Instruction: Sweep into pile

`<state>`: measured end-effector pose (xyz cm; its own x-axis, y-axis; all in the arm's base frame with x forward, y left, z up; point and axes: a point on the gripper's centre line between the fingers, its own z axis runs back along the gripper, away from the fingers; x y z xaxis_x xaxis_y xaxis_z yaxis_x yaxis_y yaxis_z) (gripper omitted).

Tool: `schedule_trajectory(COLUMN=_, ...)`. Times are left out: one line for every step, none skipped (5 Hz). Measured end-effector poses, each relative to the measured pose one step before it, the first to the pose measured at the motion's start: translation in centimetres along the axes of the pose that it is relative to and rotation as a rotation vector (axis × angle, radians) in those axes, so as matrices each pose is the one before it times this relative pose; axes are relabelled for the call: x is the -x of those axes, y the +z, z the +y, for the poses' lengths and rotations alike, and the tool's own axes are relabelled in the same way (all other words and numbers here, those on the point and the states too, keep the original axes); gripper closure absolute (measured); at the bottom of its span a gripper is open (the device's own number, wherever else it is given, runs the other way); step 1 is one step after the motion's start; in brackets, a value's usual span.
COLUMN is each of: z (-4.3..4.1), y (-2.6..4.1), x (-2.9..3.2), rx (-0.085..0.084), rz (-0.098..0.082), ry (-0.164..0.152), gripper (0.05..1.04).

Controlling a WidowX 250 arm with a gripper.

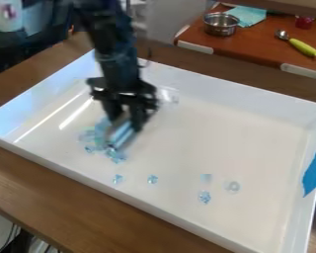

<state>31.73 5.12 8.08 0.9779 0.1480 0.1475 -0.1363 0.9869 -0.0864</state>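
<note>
The gripper [126, 122] hangs over the left half of the white tray [253, 131], shut on a light blue-grey sweeping tool [122, 134] that slants down to the tray floor. Around and left of the tool's lower end lies a loose cluster of small clear-blue pieces [90, 138]. Single pieces lie apart toward the front: one piece [118, 179], another piece [152, 179], a blue piece [205, 197], a faint piece [206, 177] and a round pale piece [232, 187]. A faint clear piece [171, 95] is behind the gripper, to its right.
The tray's raised walls surround the work area on a brown wooden table [68, 205]. Blue tape [315, 170] is on the right wall. Behind stands a reddish-brown table [256, 42] with a metal pot [220, 23], a teal cloth [248, 15] and a spoon with a yellow-green handle [303, 47].
</note>
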Motion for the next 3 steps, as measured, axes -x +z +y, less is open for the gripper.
schedule_trajectory(z=3.087, y=0.447, x=0.956, rx=0.0009, rz=0.035, ry=0.0012, gripper=0.587)
schedule_trajectory(z=2.949, y=0.422, x=1.114, rx=-0.0087, rz=0.0295, ry=0.0423, gripper=0.587)
schedule_trajectory(z=0.4, y=0.641, x=0.607, rx=0.0345, rz=0.009, ry=0.0167, gripper=0.587)
